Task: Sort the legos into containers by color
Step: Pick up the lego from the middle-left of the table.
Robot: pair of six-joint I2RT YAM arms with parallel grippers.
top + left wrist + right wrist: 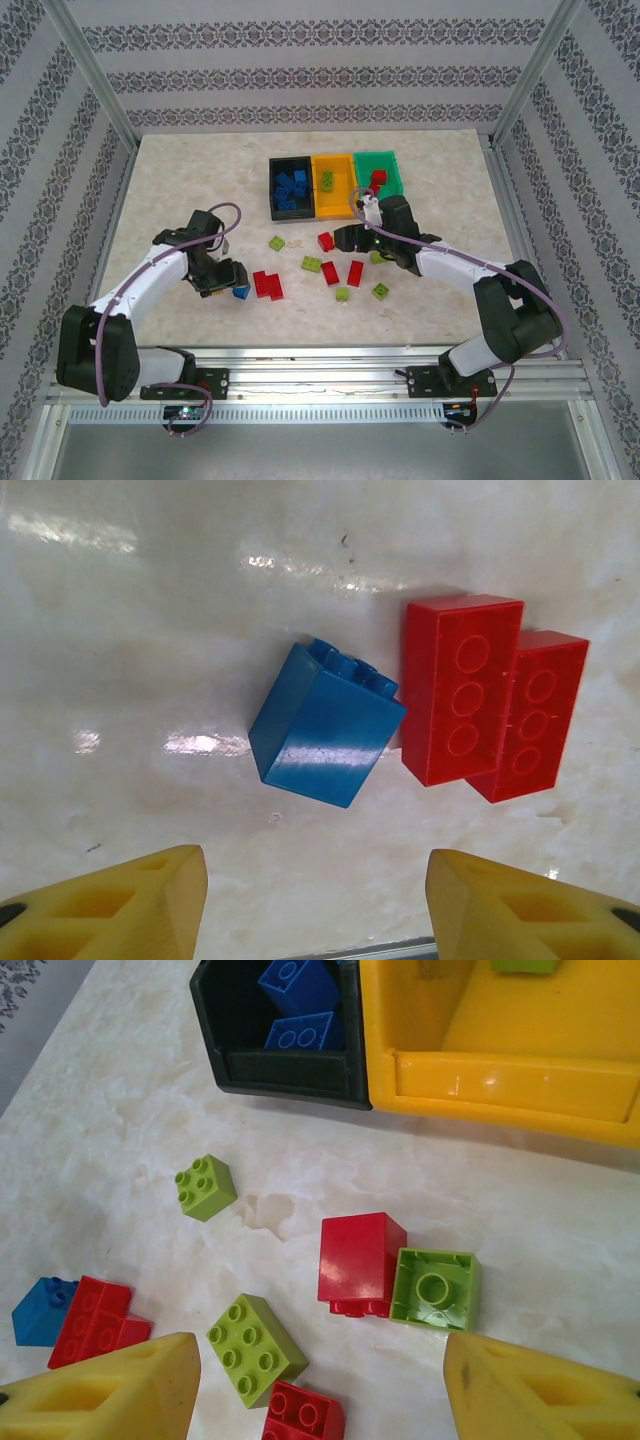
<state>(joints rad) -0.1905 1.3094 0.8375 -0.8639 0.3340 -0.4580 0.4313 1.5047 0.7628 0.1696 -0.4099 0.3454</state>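
My left gripper [315, 905] is open above the table, and a blue brick [325, 725] lies on its side just ahead of the yellow fingers [120, 900]. Two red bricks [462, 690] lie to its right. From above, that gripper [222, 283] sits left of the blue brick [241, 292]. My right gripper [320, 1390] is open and empty over a red brick [360, 1260] that touches an upturned lime brick [435, 1288]. A lime six-stud brick [255, 1348] lies near its left finger. The black bin [292, 211] holds blue bricks, the orange-yellow bin [335, 202] lime ones, the green bin [380, 154] red ones.
More red and lime bricks are scattered mid-table between the arms, such as a red one [355, 272] and a lime one [381, 290]. The black bin's front wall [285, 1065] and the yellow bin's front wall [500, 1085] stand just beyond the right gripper.
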